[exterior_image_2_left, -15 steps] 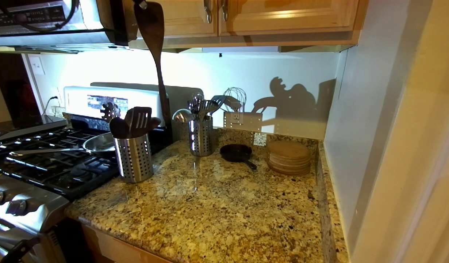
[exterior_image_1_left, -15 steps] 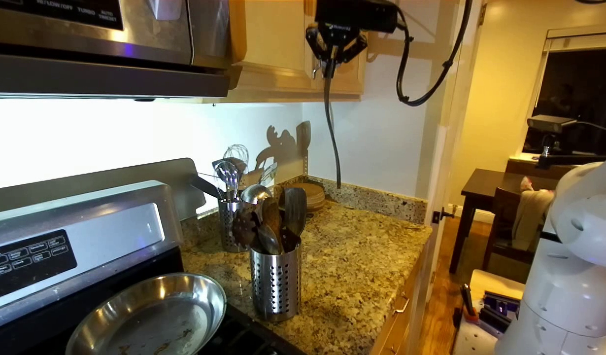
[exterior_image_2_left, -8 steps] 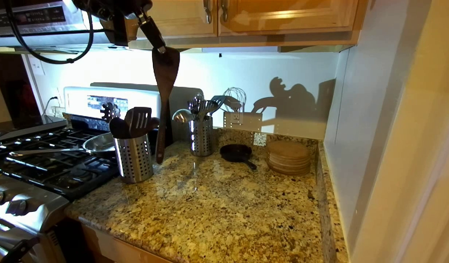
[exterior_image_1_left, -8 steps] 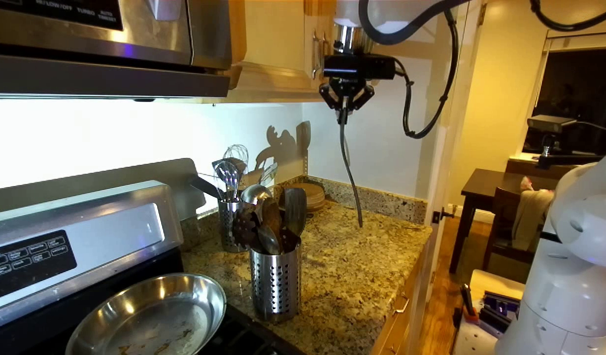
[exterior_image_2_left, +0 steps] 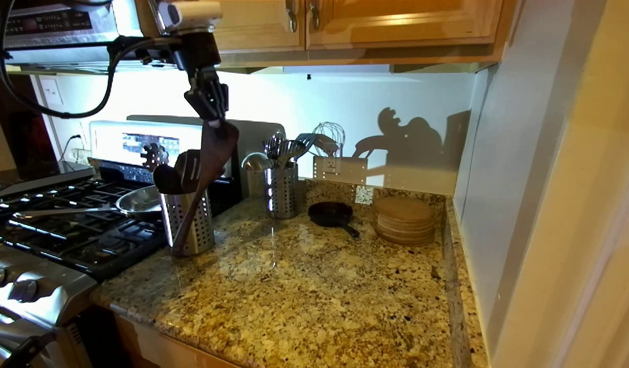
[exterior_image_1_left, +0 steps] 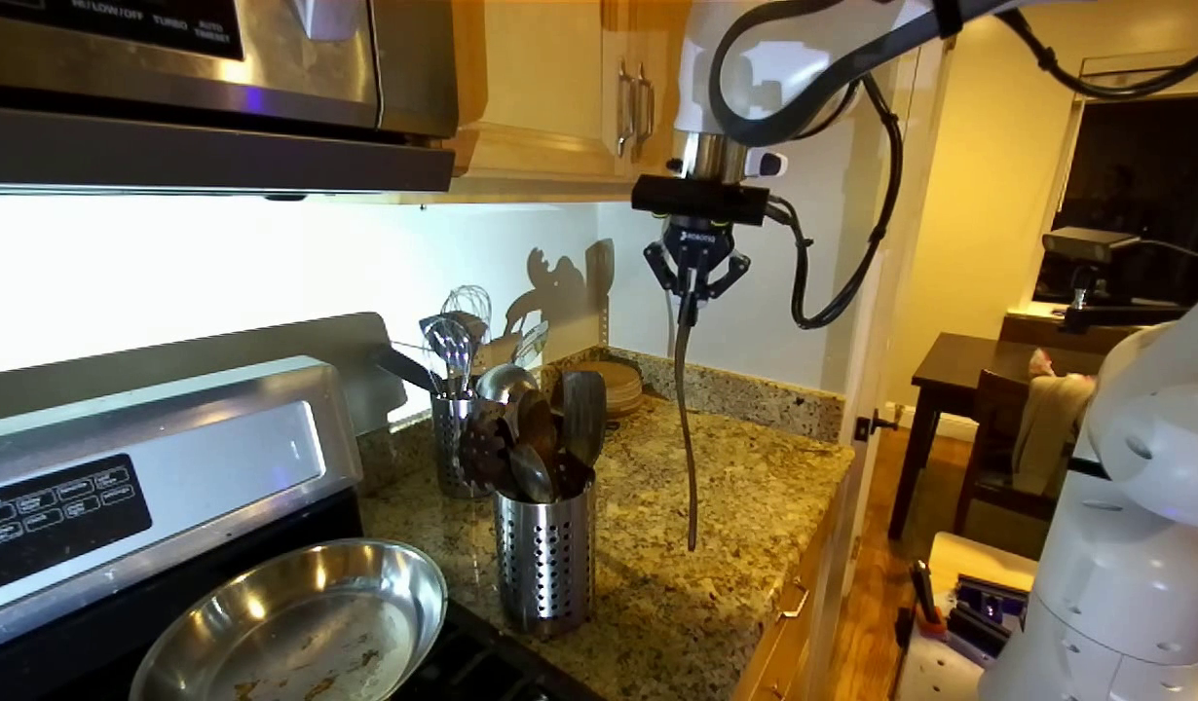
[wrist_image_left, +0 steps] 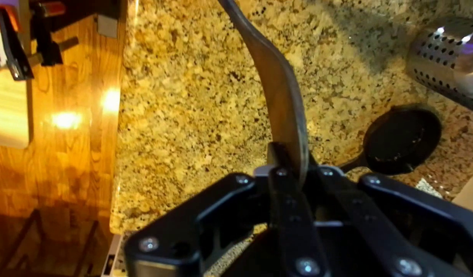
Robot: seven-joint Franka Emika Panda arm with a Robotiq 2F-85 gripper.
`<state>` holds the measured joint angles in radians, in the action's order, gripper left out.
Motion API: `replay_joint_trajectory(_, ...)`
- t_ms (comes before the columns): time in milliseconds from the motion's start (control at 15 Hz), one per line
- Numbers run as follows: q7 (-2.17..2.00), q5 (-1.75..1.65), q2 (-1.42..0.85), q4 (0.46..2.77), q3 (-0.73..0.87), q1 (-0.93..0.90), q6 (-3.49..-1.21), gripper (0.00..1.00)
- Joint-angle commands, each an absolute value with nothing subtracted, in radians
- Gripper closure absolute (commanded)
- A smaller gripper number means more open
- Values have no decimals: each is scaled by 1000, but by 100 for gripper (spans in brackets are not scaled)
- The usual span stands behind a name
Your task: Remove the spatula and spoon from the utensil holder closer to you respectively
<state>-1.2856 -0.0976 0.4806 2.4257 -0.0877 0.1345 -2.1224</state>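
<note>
My gripper (exterior_image_1_left: pixel 688 310) is shut on the dark brown spatula (exterior_image_1_left: pixel 684 419) by its broad head. The spatula hangs head up, handle down, over the counter. In an exterior view the gripper (exterior_image_2_left: pixel 215 122) is above the near holder, and the spatula (exterior_image_2_left: pixel 216 151) slants across that holder's front. I cannot tell whether the handle tip touches the counter. In the wrist view the spatula (wrist_image_left: pixel 278 82) runs up from between the fingertips (wrist_image_left: pixel 292 161). The silver perforated utensil holder (exterior_image_1_left: pixel 547 560) stands by the stove with several dark utensils. A dark rounded spoon head (exterior_image_2_left: pixel 166 179) rises from it.
A second perforated holder (exterior_image_2_left: pixel 281 197) with silver utensils stands at the back. A small black skillet (exterior_image_2_left: pixel 330 214) and a stack of round wooden plates (exterior_image_2_left: pixel 404 225) are on the counter. A steel pan (exterior_image_1_left: pixel 307 613) is on the stove. Cabinets (exterior_image_2_left: pixel 396 25) hang above.
My gripper has come down from near the cabinets with the spatula in it. The spatula's handle now reaches lower, in front of the near holder in an exterior view. The other utensils have not moved.
</note>
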Motion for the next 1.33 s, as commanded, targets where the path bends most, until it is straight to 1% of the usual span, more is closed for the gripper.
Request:
replay_joint_trajectory(0, -1376, -25, 492, 2522, -77, 143, -2202, 92)
replay_joint_trajectory(400, -1445, 11, 493, 2612, -87, 143, -2283, 93)
replay_joint_trajectory(467, -1410, -2, 473, 2581, -82, 137, -2245, 92)
replay_joint_trajectory(933, -1420, -2, 473, 2590, -84, 137, -2256, 92)
replay_joint_trajectory(1000, -1420, -2, 473, 2590, -84, 137, -2256, 94)
replay_joint_trajectory(1267, -1404, 10, 422, 2562, -28, 174, -2248, 94)
